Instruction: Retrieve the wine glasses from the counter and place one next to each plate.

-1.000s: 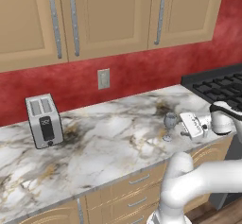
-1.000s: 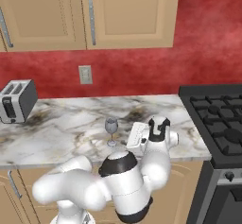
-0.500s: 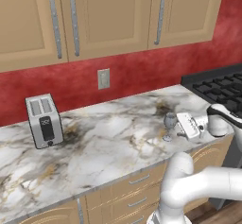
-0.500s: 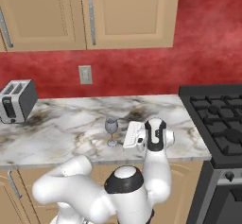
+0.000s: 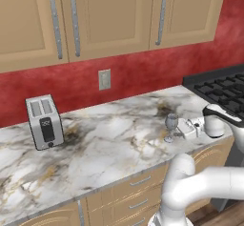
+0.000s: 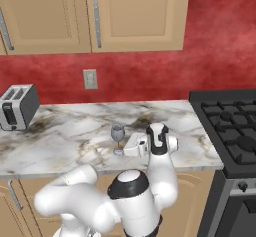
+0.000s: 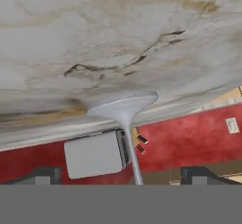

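The wine glass [image 5: 171, 123] is showing translucent grey-blue, and the table [image 5: 109, 139] is showing white-grey marble with dark and golden veins. The toaster [image 5: 44, 121] is looking silver with a black panel, the wall [image 5: 138, 75] behind is glowing red, and the cabinets [image 5: 109, 15] are appearing light tan.

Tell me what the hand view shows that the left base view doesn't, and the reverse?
Hand view: the translucent wine glass's thin stem and round foot up close, upside down, between the open gripper's dark finger tips.

Left base view: the glass's rounded bowl, the black stove, tan upper cabinets and the white arm.

Both: the veined marble counter, silver toaster, red wall and white outlet.
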Robot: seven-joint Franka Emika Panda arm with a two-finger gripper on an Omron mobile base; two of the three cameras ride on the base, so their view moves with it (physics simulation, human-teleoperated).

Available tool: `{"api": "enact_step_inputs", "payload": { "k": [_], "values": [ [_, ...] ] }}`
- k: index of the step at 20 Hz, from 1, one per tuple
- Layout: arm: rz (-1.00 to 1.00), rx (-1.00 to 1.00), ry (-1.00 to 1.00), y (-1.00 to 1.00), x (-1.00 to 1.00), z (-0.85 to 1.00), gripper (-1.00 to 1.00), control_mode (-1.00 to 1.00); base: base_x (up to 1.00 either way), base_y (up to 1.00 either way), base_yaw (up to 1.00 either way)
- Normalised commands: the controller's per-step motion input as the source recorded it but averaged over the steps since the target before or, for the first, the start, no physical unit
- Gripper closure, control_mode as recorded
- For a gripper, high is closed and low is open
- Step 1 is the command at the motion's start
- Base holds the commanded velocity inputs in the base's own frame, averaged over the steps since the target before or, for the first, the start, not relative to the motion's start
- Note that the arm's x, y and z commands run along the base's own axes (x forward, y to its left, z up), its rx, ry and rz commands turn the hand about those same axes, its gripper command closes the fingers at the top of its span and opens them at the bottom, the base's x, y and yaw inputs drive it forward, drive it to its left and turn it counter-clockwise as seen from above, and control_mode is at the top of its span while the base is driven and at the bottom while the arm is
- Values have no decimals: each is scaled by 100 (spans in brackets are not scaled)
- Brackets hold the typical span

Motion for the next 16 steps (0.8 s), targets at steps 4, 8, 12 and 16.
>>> {"api": "enact_step_inputs", "payload": {
  "k": [4, 8, 12, 16],
  "values": [
    [0, 0, 8, 16, 0, -15, -100, -100, 0, 0, 0],
    [0, 0, 3, 23, 0, -11, -100, -100, 0, 0, 0],
    [0, 0, 2, 22, 0, -4, -100, -100, 0, 0, 0],
    [-1, 0, 0, 27, 0, 0, 100, -100, 0, 0, 0]
  ]
}}
